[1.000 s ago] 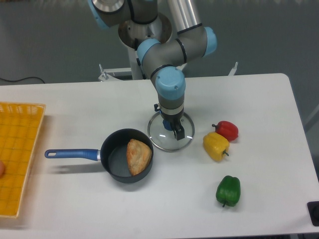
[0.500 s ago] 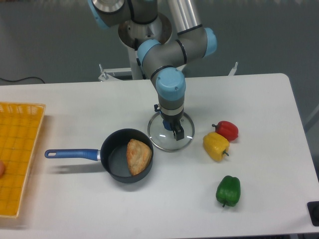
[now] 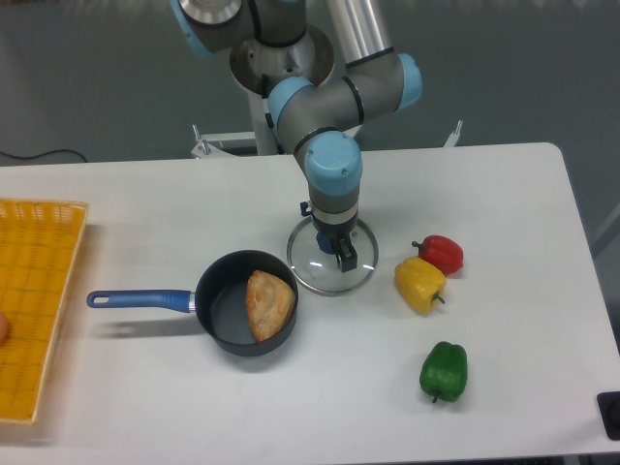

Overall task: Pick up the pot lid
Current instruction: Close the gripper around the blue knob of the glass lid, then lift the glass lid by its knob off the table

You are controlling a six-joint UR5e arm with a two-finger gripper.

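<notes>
Jaws apart — lid (image 3: 315,274) (blue-knobbed) beneath

Blue knob (image 3: 325,243) partly hidden by the hand (image 3: 326,235) — yellow crate (image 3: 57,310) cut off left, black object (image 3: 609,407) cut off right.

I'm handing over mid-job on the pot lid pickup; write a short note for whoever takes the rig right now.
Gripper: open, low over the lid's blue knob, fingertips on either side of it; contact can't be judged from this view.
Job's thing: clear glass lid appears flat on the white table, close beside the black pan with a blue handle.
Done: gripper brought to the knob.
Left: close on the knob, check the hold, lift. I'd rise straight up first, since the pan and yellow pepper are near the lid's rim.
</notes>
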